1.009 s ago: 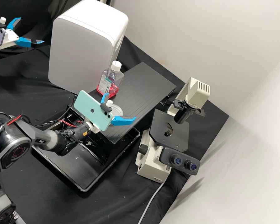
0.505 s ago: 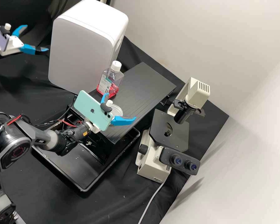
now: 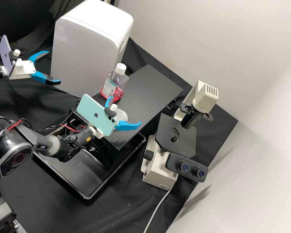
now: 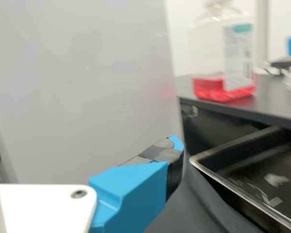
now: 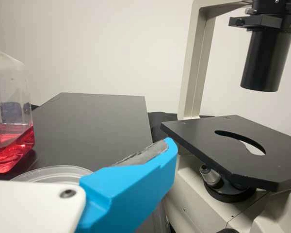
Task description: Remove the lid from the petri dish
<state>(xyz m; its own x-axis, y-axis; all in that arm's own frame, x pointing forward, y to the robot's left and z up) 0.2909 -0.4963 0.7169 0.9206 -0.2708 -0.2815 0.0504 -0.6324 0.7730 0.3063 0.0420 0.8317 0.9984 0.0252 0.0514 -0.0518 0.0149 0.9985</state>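
Observation:
The clear petri dish (image 3: 121,113) lies with its lid on at the near end of a black ridged platform (image 3: 148,94). It also appears low in the right wrist view as the dish (image 5: 51,173). My right gripper (image 3: 126,110) hovers just above the dish, open, one blue finger (image 5: 131,179) on each side and nothing held. My left gripper (image 3: 54,66) hangs open in the air at the far left, close beside the white box (image 3: 90,45). One of its blue fingers (image 4: 136,189) sits near the box's wall.
A bottle of red liquid (image 3: 114,84) stands on the platform just behind the dish. A black tray (image 3: 87,181) lies under the platform's near end. A microscope (image 3: 181,139) stands to the right, its stage (image 5: 233,145) close to my right gripper.
My left gripper has come down and to the right, from the far left corner toward the white box. The right gripper and the dish have stayed put.

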